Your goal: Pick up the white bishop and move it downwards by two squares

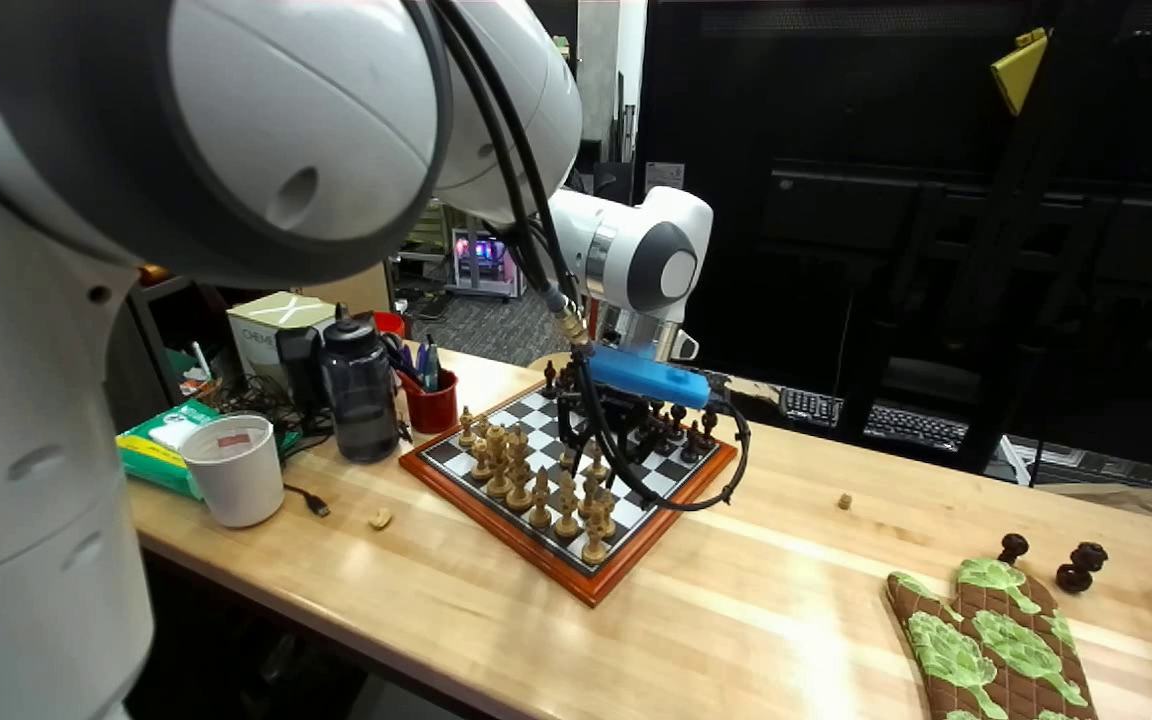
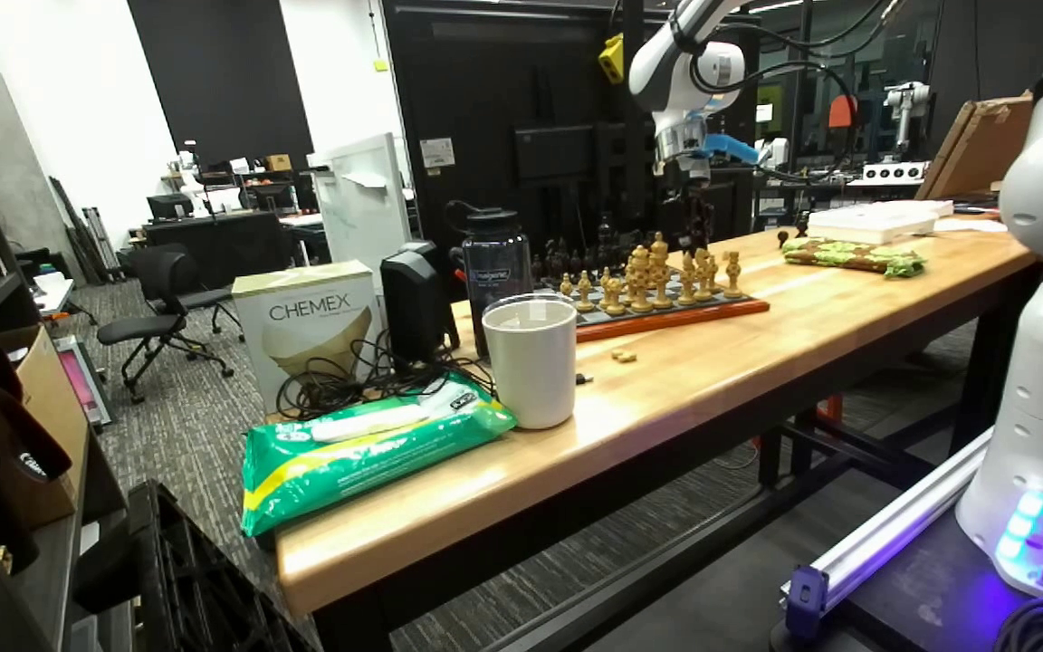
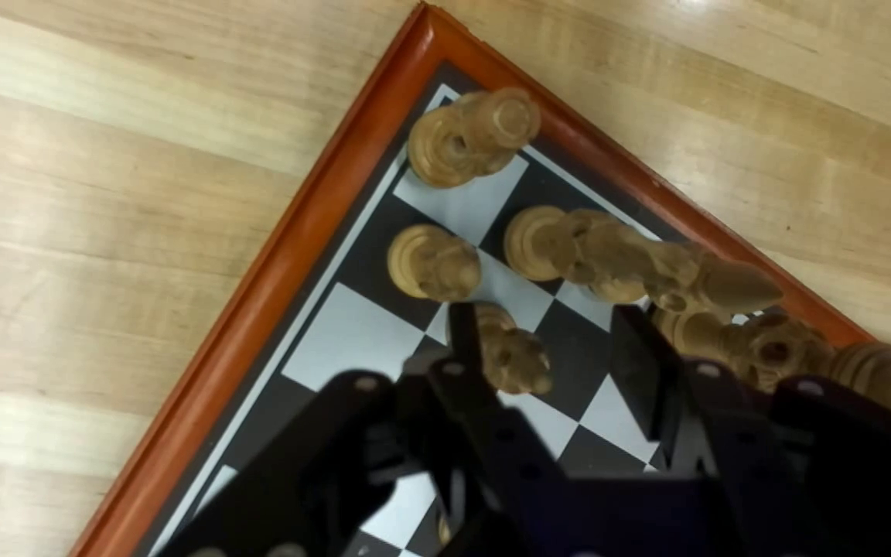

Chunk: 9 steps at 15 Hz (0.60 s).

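In the wrist view, we find the gripper (image 3: 546, 317) above the chessboard (image 3: 233, 340), and its jaws are spread well apart. On this board, most light pieces (image 1: 567, 505) stand toward the near long edge of the bench (image 1: 386, 580); which one is the white bishop, we cannot tell.

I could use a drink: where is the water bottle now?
In an exterior view, the water bottle stands left of centre, with the red pen holder just to its right and the white cup lower left.

Robot arms (image 1: 306, 110) and chairs (image 2: 146, 329) suggest a lab.
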Tool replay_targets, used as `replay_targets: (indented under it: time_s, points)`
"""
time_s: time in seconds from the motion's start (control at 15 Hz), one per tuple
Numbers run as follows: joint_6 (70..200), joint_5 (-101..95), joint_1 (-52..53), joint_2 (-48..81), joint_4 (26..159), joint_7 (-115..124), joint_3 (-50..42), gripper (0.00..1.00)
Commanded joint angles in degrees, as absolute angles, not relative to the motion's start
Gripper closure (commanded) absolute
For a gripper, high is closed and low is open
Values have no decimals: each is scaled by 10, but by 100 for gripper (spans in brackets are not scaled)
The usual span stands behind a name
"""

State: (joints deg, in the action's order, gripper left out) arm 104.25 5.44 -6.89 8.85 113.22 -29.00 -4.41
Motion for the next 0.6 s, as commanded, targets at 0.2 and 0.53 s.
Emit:
replay_targets:
  time_s: [0.2,0.53]
  points:
    - [1036,48,-70,72,1135,-295,-40,78]
    - [1037,38,-67,55,1136,-289,-40,69]
